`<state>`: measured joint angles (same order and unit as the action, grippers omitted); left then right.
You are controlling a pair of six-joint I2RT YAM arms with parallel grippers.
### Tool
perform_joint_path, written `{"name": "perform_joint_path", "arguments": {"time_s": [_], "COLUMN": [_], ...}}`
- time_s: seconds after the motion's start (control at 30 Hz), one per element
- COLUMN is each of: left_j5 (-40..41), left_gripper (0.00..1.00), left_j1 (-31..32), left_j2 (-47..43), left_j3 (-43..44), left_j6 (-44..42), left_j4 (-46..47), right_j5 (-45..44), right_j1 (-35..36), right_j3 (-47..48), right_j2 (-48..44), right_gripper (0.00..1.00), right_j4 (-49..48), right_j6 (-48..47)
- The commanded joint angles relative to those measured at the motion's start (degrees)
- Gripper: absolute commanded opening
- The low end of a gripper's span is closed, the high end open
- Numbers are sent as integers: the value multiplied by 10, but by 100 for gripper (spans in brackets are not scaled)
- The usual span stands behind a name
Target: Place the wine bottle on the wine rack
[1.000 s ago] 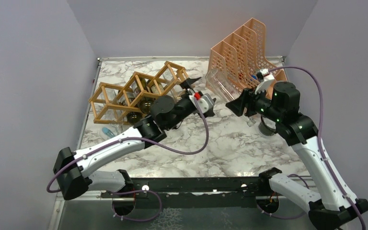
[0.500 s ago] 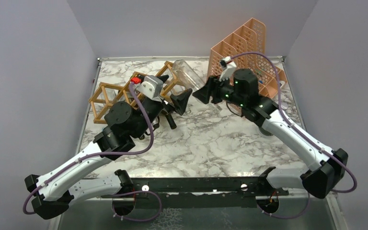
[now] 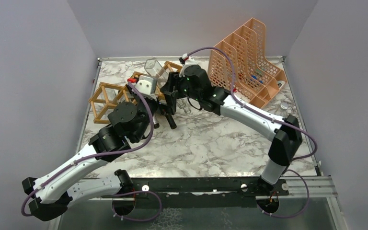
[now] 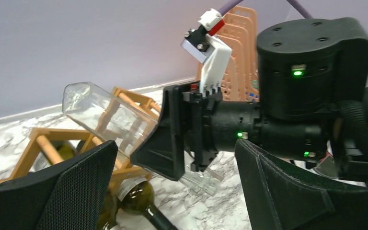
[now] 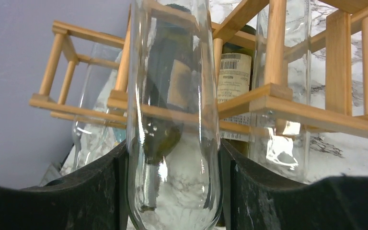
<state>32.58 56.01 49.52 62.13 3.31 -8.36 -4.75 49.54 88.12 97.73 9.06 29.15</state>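
Two arms meet at the back of the marble table (image 3: 220, 139), right over the wooden wine rack (image 3: 106, 98), with a peach mesh file holder (image 3: 242, 52) off to its right. Left gripper (image 4: 172, 196) hangs just in front of the rack, fingers spread wide, nothing in them. Right gripper (image 5: 172, 201) is clamped around the clear wine bottle (image 4: 103, 115), which sits tilted over the rack's right end, base toward the back wall. Down in the rack lies a dark green bottle (image 4: 136, 197).

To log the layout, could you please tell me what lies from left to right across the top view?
The rack, a clear bottle in its left cells → clear bottle in the right pincer → file holder.
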Motion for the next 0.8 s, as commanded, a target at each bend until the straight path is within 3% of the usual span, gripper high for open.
{"name": "perform_joint_path", "arguments": {"time_s": [0.0,0.07,0.3,0.77], "left_j5": [50,59,91,90], "left_gripper": [99,99,99,99], "left_j1": [2,2,2,2], "left_j2": [-22,-29,-50,-53], "left_j3": [22,21,14,15], "left_j6": [5,6,7,3], "left_j4": [-30,-31,-38,-54], "right_j5": [-64,-81,-105,-111], "right_j1": [16,20,21,21], "right_j3": [71,81,123,132], "right_j2": [41,59,110,124], "right_gripper": [32,38,44,76], "right_j4": [-28,-23,-13,21], "right_j6": [28,39,60,68]}}
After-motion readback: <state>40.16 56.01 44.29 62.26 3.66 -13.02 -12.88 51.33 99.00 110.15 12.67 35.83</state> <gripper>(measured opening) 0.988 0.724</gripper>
